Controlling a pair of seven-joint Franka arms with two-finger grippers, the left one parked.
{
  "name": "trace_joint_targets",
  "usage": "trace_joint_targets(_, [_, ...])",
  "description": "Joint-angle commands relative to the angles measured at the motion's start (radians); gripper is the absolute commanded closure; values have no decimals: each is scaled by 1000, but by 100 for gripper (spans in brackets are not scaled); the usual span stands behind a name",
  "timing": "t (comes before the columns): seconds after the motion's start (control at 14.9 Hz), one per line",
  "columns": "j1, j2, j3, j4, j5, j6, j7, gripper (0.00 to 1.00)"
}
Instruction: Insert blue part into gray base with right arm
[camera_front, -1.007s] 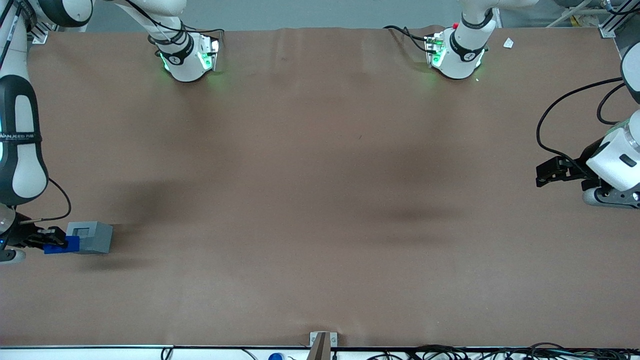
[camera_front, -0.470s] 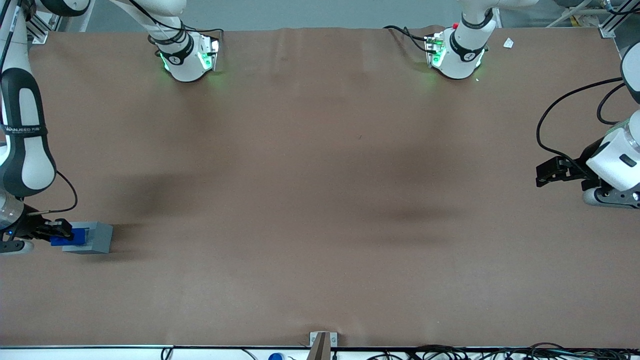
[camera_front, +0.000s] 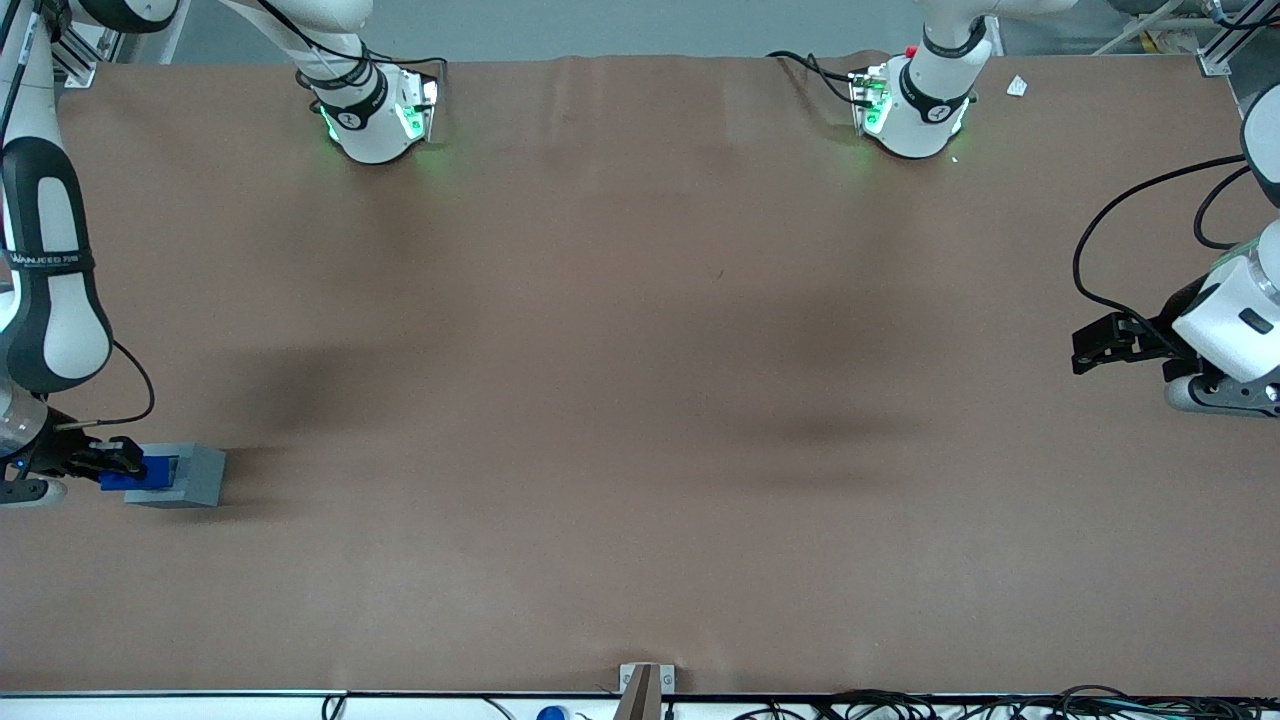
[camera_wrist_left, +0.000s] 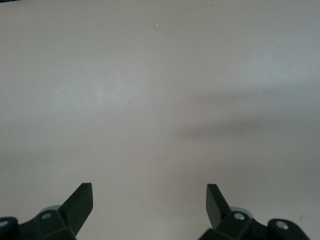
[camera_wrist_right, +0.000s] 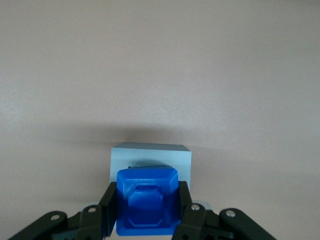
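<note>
The brown desk (camera_front: 640, 400) carries little apart from the task's pieces, which sit at the working arm's end, so the right arm (camera_front: 45, 290) has folded down close to its own edge to reach them. The gray base (camera_front: 190, 477) rests flat on the desk with its socket facing up, ready to take a part from above. The hand (camera_front: 115, 462) hangs just over the base, its fingers (camera_wrist_right: 107, 205) closed against two opposite sides of the blue part (camera_wrist_right: 148, 207), leaving the part's underside free to go in. In the right wrist view the part overlaps the base's top, apparently over the socket; I judge it lined up for lowering, though whether it has begun to seat cannot be told.
</note>
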Motion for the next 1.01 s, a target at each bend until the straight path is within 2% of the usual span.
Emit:
trace_joint_targets(0.0, [-10, -77, 10, -104, 24, 62, -8, 100])
trace_joint_targets(0.74, [-4, -137, 14, -260, 24, 234, -5, 100])
trace_joint_targets(0.94, [-7, -140, 18, -261, 24, 237, -5, 100])
